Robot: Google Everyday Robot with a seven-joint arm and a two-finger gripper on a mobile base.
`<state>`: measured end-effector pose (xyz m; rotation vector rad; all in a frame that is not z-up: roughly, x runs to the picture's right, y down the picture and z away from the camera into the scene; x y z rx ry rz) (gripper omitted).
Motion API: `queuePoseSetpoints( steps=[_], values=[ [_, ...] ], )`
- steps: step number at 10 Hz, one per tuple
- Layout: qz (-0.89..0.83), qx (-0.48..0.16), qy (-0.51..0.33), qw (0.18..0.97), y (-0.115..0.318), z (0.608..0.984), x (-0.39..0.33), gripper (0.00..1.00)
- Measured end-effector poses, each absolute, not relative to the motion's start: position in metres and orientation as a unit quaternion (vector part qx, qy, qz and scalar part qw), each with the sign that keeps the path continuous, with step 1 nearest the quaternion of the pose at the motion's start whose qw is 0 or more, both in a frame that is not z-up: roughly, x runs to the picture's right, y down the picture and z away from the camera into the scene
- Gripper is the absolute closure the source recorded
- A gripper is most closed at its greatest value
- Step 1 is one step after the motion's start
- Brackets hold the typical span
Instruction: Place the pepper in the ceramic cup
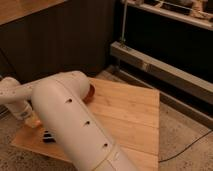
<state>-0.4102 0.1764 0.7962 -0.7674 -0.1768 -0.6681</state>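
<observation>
Jaws clenched, hidden under smooth white arm point(75, 120) at plank board's point(131, 116) left edge; orange pepper point(35, 122) beside.

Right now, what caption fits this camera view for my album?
White arm reaches over the wooden board, its shut tool low at the left by the orange pepper.

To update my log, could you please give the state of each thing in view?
gripper: shut, low at the board's left edge.
pepper: orange bit showing by the gripper; grip unclear.
bowl: resting on board, partly behind arm.
cup: not in view.
</observation>
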Motion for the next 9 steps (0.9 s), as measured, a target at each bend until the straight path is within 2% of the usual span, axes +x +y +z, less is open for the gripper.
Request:
queuePoseSetpoints(
  steps=[9],
  values=[
    [-0.282, -0.291, -0.107, 0.908, 0.133, 0.757, -0.422, 0.93]
  ],
)
